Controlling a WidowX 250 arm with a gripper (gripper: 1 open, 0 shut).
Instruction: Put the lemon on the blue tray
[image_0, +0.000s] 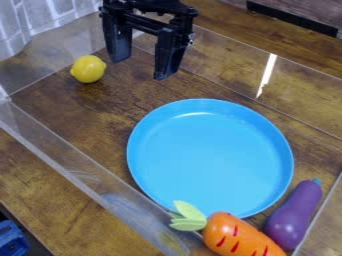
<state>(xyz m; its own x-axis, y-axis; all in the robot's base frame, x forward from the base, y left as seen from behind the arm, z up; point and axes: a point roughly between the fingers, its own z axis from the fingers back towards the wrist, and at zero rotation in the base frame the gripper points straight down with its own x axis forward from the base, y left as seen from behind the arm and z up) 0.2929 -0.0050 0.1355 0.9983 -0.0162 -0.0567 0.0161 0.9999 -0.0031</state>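
Nearest the camera, an orange carrot (230, 236) with painted red stripes lies at the lower edge of the wooden table (80, 115); a purple eggplant (295, 215) lies just beside it to the right; both sit close to the near rim of the blue tray (210, 156), whose surface carries nothing. A clear plastic wall (60, 160) runs along the left and near sides of the work area.

Farther back on the left, the lemon (88, 69) rests on the table, well apart from the blue tray. At the far edge, the end effector (144, 55) hangs pointing down, just to the right of the lemon; its two dark fingers stand fully apart; it holds nothing and touches nothing.

Judged hazards from this state: the lemon is round and smooth, so an off-centre descent could knock it away toward the clear plastic wall rather than capture it; closing too high on the fruit could squeeze it out from between the fingers; a low carry toward the blue tray could strike its raised rim; a release near the close rim could let the lemon roll off toward the carrot and eggplant; releasing over the tray centre reduces that risk.
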